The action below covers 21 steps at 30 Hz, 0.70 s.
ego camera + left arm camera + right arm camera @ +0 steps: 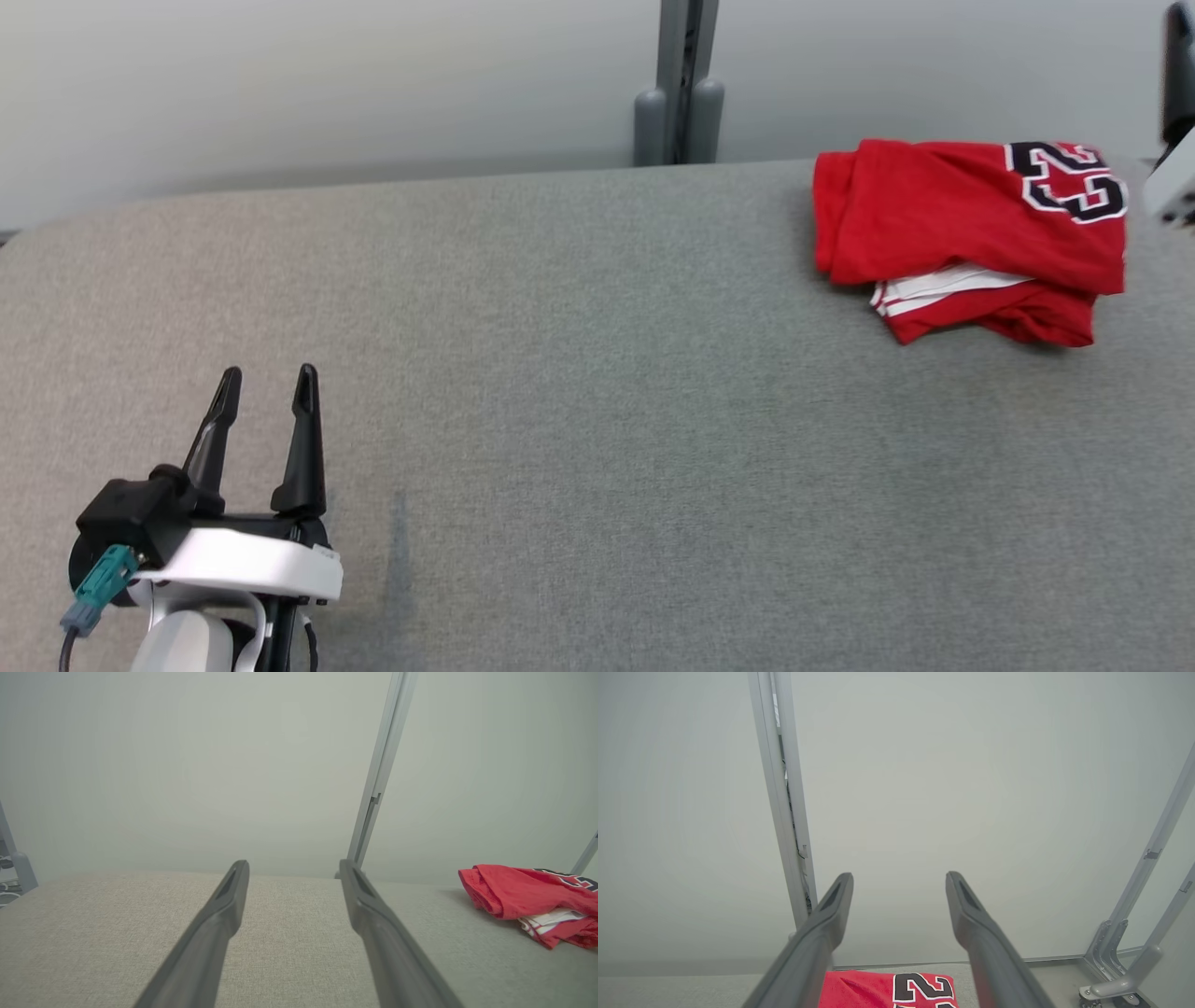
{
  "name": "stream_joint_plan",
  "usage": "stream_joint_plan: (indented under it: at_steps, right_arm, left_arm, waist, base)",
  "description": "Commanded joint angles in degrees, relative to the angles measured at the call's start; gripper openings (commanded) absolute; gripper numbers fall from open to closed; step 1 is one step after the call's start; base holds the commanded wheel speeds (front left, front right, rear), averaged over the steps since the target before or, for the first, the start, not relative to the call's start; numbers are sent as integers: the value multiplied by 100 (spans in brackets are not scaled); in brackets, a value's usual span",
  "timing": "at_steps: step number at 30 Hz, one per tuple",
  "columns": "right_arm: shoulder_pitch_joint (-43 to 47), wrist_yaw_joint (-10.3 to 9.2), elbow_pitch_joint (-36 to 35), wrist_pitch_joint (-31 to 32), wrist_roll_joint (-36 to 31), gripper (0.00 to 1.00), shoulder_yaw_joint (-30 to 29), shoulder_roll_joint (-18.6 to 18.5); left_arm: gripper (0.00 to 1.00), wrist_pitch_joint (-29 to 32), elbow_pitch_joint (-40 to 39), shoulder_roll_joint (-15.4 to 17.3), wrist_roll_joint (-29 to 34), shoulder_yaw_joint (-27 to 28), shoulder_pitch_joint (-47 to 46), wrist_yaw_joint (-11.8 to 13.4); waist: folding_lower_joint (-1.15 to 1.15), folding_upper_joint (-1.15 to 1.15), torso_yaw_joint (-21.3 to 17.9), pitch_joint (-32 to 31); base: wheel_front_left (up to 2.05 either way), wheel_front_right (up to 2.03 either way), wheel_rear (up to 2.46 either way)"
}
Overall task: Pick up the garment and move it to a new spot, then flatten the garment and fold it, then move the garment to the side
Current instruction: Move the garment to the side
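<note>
The garment (971,233) is a red jersey with a black and white number, lying folded in a compact bundle at the far right of the grey table (579,373). It also shows low on the right as the garment (528,896) in the left wrist view. My left gripper (266,387) hovers at the near left, open and empty, far from the jersey. My right gripper (899,879) is open with nothing between its fingers, raised above the garment (887,989), whose number shows below the fingers. A part of the right arm (1174,140) shows at the right edge.
A pale wall runs behind the table, with a grey upright post (686,84) at the back middle. More metal frame legs (1129,961) stand on the floor beyond the table's right end. The table's far edge lies just behind the jersey.
</note>
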Motion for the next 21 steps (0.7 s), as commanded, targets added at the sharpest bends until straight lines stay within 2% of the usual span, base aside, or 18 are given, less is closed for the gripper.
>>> stream_joint_plan:
  at_steps: [1, 6, 12, 17, 21]
  right_arm:
    - [260, 4, -163, -62, 34, 100, 55, 7]
    - [1252, 4, -1152, -111, 506, 100, 51, -26]
    - [2522, 4, -2242, -174, 504, 100, -278, -62]
    - [3707, 4, -3162, -194, 410, 100, -982, 153]
    - [4566, 4, -3950, -203, 132, 100, -1420, 472]
  left_arm:
    - [100, -4, -31, 1, 33, 47, 69, 39]
    - [100, -4, -116, -5, 27, 176, 268, 37]
    - [100, -4, -340, -93, -83, 274, 507, 9]
    - [100, -4, -356, -139, -248, 89, 702, -45]
    - [100, -4, -381, -116, -335, 35, 763, -76]
  waist:
    - [0, 0, -133, -172]
    - [0, 0, -201, -322]
    - [0, 0, -209, -467]
    - [0, 0, -138, -577]
    - [0, 0, -112, -598]
  base:
    - [0, 0, 0]
    - [0, 0, 0]
    - [0, 0, 0]
    - [0, 0, 0]
    - [0, 0, 0]
